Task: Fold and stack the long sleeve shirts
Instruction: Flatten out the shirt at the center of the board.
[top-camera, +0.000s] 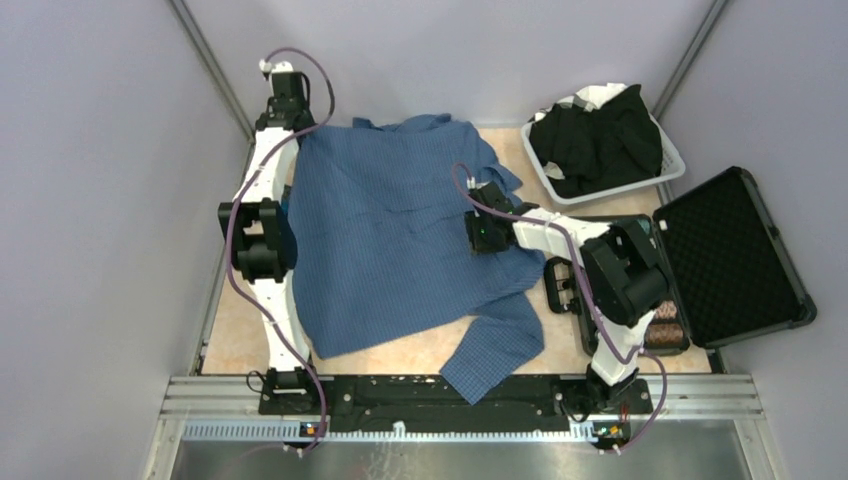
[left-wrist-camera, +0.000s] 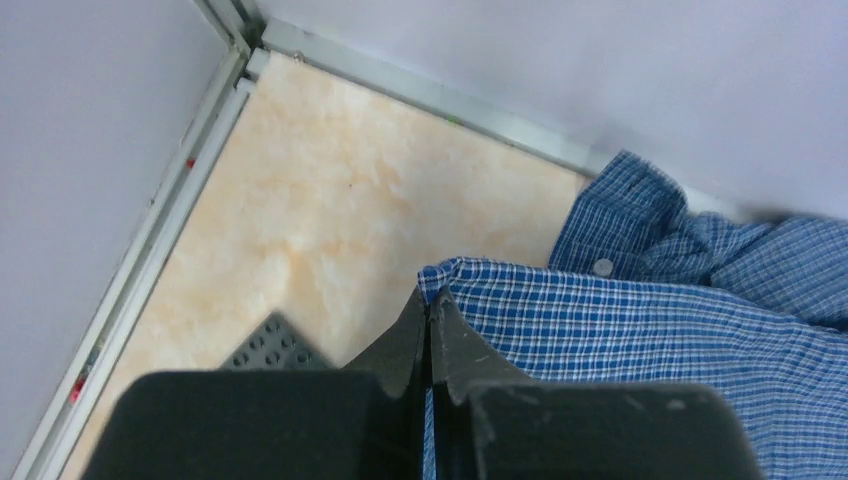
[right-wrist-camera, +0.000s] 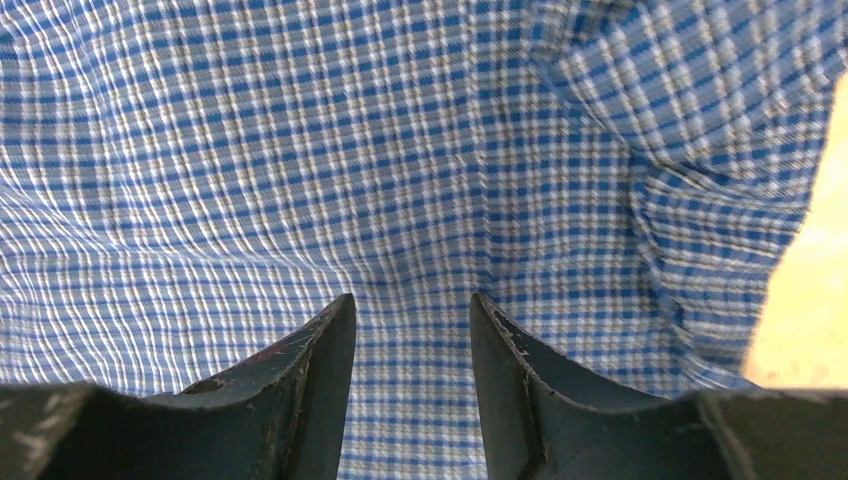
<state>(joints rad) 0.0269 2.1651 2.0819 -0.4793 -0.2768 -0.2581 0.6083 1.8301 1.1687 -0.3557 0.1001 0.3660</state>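
Note:
The blue fine-checked long sleeve shirt (top-camera: 400, 240) lies spread across the table, one sleeve trailing toward the near edge. At its far left corner my left gripper (top-camera: 296, 132) is shut on the hem. The left wrist view shows the fingertips (left-wrist-camera: 430, 297) pinching a fold of checked cloth (left-wrist-camera: 650, 320), with a strip of it between the jaws. Over the shirt's right side my right gripper (top-camera: 480, 238) stands open. In the right wrist view its tips (right-wrist-camera: 412, 298) rest on or just above the fabric (right-wrist-camera: 400, 150), nothing gripped. Black shirts (top-camera: 600, 140) fill a basket.
A white basket (top-camera: 640, 188) stands at the back right. An open black hard case (top-camera: 730, 255) with foam lining lies at the right edge. A black studded plate (left-wrist-camera: 270, 345) shows under the left gripper. Metal rails and walls bound the table (top-camera: 250, 335).

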